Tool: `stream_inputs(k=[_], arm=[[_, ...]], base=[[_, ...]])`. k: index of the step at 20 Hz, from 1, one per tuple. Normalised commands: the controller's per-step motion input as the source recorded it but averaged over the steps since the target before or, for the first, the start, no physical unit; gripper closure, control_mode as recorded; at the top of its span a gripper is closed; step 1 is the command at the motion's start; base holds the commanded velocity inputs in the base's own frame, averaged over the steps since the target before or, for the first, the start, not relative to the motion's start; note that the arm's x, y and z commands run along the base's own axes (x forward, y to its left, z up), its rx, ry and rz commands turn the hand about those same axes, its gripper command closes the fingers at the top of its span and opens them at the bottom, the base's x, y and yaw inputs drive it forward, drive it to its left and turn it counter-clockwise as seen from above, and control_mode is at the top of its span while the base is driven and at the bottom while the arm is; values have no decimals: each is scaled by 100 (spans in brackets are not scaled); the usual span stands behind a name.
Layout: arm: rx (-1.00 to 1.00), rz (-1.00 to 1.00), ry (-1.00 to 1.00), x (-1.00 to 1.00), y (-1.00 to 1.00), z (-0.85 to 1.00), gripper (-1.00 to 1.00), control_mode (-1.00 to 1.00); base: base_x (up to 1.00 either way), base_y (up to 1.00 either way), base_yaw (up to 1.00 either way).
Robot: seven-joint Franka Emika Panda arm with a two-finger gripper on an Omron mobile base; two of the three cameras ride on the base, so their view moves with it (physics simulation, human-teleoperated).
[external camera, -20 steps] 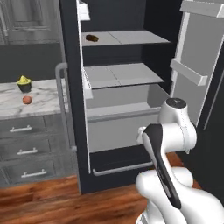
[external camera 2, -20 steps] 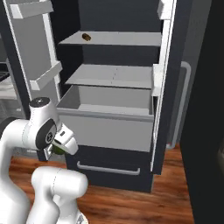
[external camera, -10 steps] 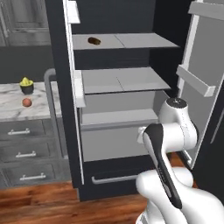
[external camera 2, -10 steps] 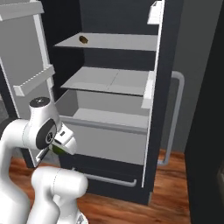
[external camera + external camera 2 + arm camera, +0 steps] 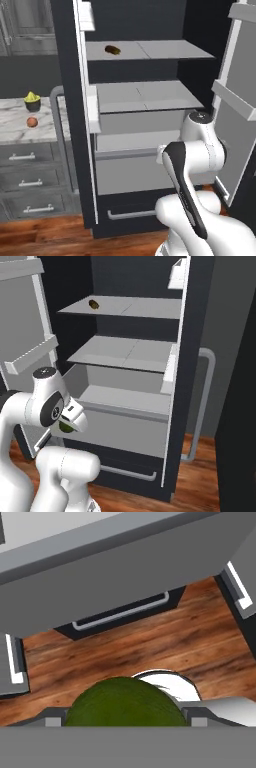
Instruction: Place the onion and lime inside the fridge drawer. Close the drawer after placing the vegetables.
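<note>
Lime clamped in the gripper in front of the open fridge; onion on the counter.

The hand view shows the lime pressed between the gripper fingers, above wood floor and the dark lower drawer with a silver bar handle. From the right base view the gripper hangs low beside the arm, the lime peeking out green, just short of the pulled-out light grey fridge drawer. The left base view hides the hand behind the arm's white links, but shows the onion on the marble counter left of the fridge, near a yellow-green pointed thing in a dark cup. A small brown oblong item lies on the top shelf. The fridge drawer stands open under the lower shelf.
</note>
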Motion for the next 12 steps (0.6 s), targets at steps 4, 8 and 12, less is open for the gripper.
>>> stream_inputs(k=[4,8,12], arm=[[0,0,0,0,0,0,100,100],[0,0,0,0,0,0,100,100],[0,0,0,0,0,0,100,100]], base=[[27,-14,5],[11,-17,5],[25,-12,3]])
